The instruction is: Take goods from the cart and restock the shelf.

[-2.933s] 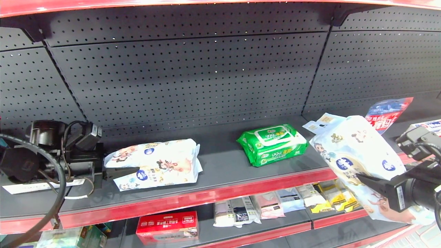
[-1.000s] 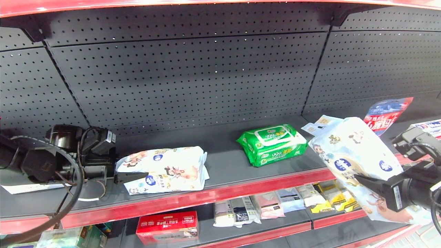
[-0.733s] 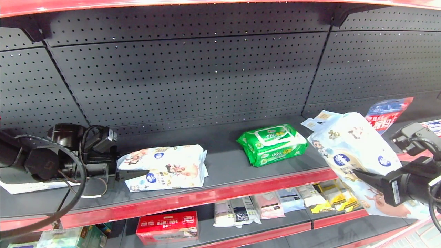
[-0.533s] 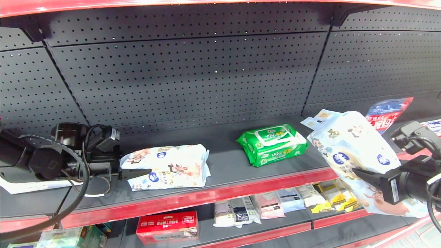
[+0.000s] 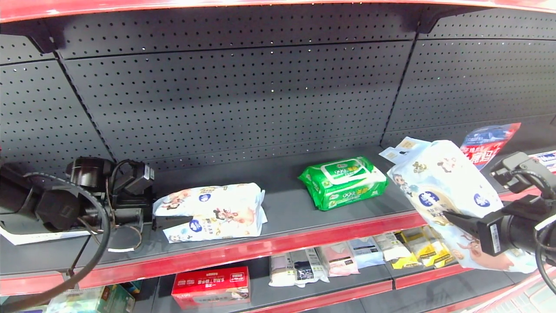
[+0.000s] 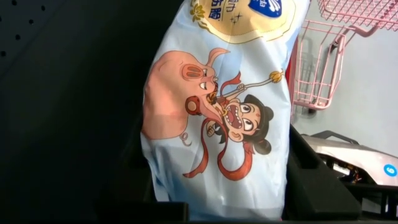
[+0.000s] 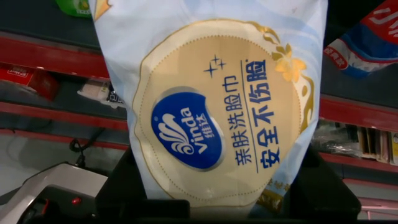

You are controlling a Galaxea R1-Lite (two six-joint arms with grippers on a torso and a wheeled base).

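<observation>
White pack between left jaws

On the dark shelf, the left gripper is clamped on the left end of a cartoon-printed white pack lying flat near the red front lip, well apart from a green wipes pack farther right. The right gripper grips a second white pack by its lower end and holds it tilted, top leaning back over the shelf's right end, seemingly clear of the board, with a red and blue packet behind it. The lower shelf carries a red box and a row of small packs.
</observation>
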